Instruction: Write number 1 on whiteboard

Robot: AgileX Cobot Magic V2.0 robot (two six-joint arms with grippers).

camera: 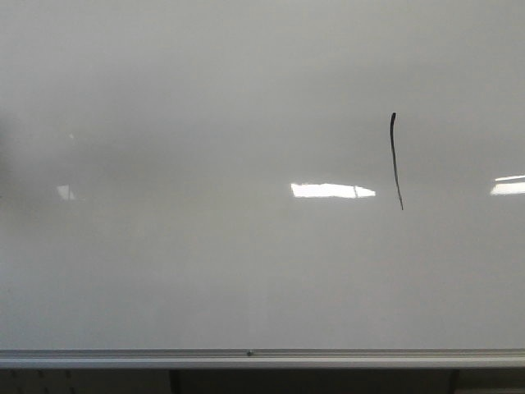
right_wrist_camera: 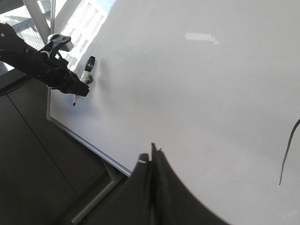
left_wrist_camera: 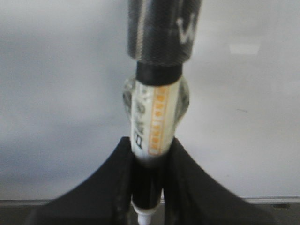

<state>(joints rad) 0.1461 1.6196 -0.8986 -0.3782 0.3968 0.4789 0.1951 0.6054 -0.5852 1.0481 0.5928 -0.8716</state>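
The left gripper [left_wrist_camera: 149, 185] is clenching a marker [left_wrist_camera: 154, 119] whose orange label strip is too blurred to be read, well to the left of the number 1 [camera: 396, 160] on the whiteboard [camera: 205, 271]. The right gripper [right_wrist_camera: 152, 161] is sitting pressed closed, empty, nearer that stroke
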